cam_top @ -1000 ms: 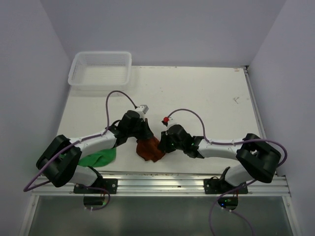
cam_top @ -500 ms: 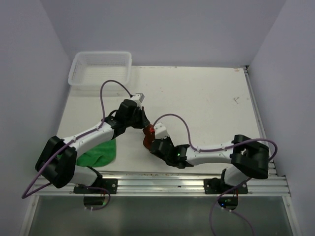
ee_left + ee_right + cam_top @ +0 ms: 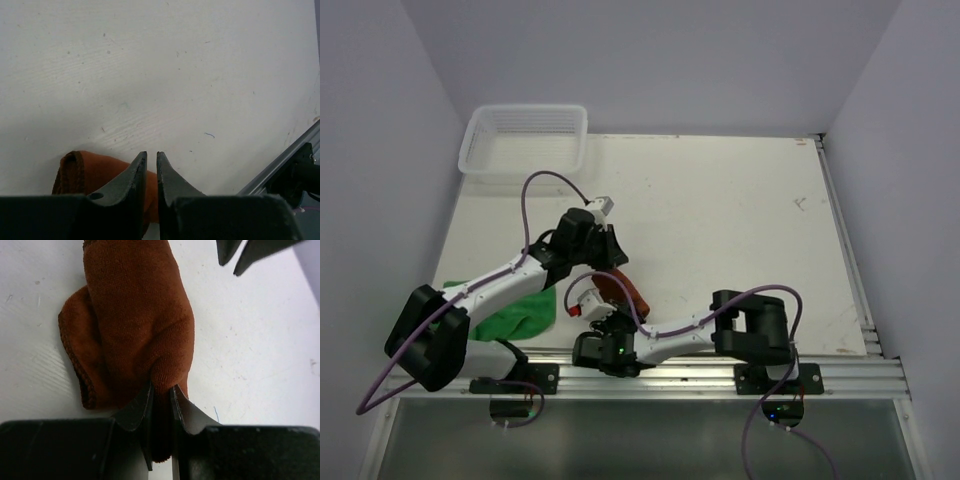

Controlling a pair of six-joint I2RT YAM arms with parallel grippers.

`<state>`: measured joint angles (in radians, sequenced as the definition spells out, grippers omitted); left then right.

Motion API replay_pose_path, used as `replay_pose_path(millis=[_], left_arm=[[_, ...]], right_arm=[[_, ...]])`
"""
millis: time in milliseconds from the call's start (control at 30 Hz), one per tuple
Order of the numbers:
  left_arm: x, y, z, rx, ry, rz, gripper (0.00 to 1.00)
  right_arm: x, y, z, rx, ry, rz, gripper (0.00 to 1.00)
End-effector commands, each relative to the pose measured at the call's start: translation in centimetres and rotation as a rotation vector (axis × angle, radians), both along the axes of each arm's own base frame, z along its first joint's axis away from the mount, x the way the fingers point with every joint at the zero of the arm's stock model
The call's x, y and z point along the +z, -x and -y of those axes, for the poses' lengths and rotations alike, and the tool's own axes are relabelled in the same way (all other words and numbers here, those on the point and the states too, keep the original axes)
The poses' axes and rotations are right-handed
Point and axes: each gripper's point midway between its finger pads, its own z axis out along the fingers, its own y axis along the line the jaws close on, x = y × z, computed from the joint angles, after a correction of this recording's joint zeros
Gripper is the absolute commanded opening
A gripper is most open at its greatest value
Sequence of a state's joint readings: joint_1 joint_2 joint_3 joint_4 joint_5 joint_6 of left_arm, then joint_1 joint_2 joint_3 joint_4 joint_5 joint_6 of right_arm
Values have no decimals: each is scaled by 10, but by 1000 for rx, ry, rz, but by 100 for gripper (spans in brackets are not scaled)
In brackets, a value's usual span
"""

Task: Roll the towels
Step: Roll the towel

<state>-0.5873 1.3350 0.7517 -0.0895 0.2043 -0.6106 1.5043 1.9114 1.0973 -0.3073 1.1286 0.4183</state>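
Note:
The rust-brown towel (image 3: pixel 135 325) lies bunched in a thick fold on the white table near the front edge (image 3: pixel 620 288). My right gripper (image 3: pixel 161 387) is shut on its near end, with cloth pinched between the jaws (image 3: pixel 612 312). My left gripper (image 3: pixel 151 154) hovers just past the far end of that towel (image 3: pixel 95 170), with its jaws a narrow crack apart and nothing between them (image 3: pixel 613 262). Its fingertips (image 3: pixel 226 251) show at the top of the right wrist view. The green towel (image 3: pixel 515 315) lies crumpled at the front left, partly under the left arm.
A white mesh basket (image 3: pixel 472 160) stands at the back left corner. The aluminium rail (image 3: pixel 650 365) runs along the table's front edge, close to the right wrist. The right arm is folded far left across the front.
The right arm has swung left along the front edge, carrying the rust-brown towel's end with it. The left gripper has parted slightly and let go of the towel.

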Motion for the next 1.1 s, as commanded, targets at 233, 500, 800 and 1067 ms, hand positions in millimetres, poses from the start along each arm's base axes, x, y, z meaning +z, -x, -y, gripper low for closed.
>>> replay_pose_path(millis=[233,500,800,1067], left_arm=[[-28,42,3,-27,22,-66,17],[-57,54,-4,-10,-6,-101,17],[-82,53,-18,28,-87,-109,13],[-88,53,-18,32,-82,-120,12]], right_arm=[[-3,8,0,-49,144,87,17],[-6,13,-4,-29,86,27,26],[13,10,0,-59,-166,-74,50],[32,12,4,-15,-379,-154,63]])
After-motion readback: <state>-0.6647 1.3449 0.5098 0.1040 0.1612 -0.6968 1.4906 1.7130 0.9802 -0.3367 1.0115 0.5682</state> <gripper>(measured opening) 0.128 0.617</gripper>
